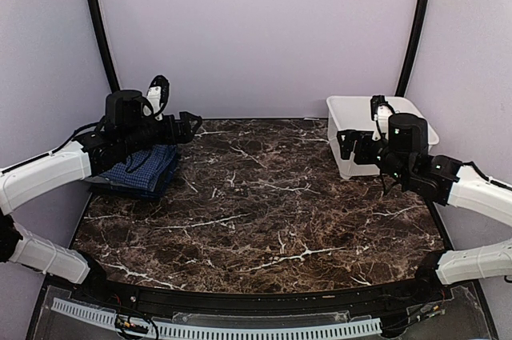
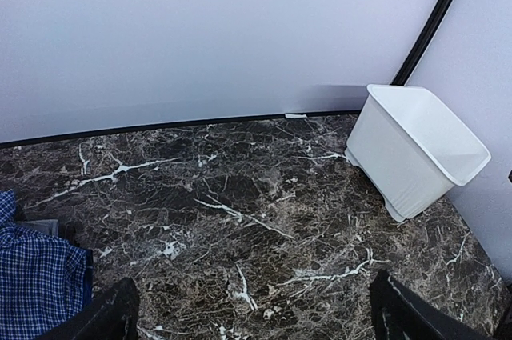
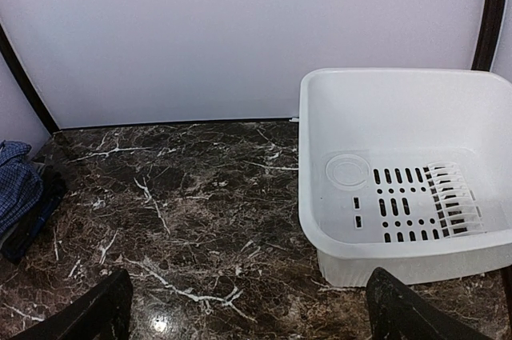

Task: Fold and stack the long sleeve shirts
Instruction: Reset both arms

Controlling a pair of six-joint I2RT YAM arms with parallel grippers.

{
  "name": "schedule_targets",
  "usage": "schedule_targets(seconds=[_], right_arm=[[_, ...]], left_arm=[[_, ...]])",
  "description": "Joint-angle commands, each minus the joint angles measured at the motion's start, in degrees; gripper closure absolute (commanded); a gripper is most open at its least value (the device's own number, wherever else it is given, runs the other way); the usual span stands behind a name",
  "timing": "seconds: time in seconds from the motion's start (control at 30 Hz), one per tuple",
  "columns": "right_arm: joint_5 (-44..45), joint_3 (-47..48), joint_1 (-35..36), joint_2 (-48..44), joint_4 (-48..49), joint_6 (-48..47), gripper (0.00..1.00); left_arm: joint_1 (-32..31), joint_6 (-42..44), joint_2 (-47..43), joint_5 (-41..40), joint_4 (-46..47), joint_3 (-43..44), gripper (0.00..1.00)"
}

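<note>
A folded blue checked long sleeve shirt (image 1: 149,167) lies at the table's left edge, with a darker layer of cloth (image 3: 35,214) showing under it. The left wrist view has the shirt (image 2: 36,276) at its bottom left corner. My left gripper (image 1: 192,126) hovers open just right of the shirt pile, and nothing lies between its fingers (image 2: 112,316). My right gripper (image 1: 346,146) hangs open in front of the white tub, its fingers (image 3: 416,312) empty. The shirt (image 3: 16,176) shows far left in the right wrist view.
The white plastic tub (image 1: 352,108) stands at the back right, and the right wrist view shows it (image 3: 320,196) empty, with a slotted bottom. The dark marble table (image 1: 264,204) is enclosed by pale walls with black corner poles (image 1: 100,28).
</note>
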Motion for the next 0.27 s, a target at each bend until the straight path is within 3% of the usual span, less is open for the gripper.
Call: schedule_targets(seconds=[0.0, 0.23], right_arm=[[0.69, 1.3, -0.24, 0.07, 1.52, 0.29, 0.01], [0.75, 1.17, -0.24, -0.08, 1.49, 0.15, 0.01]], left_arm=[[-0.23, 0.46, -1.53, -0.51, 1.46, -0.77, 0.01], [-0.24, 0.28, -1.49, -0.11, 1.37, -0.98, 0.01]])
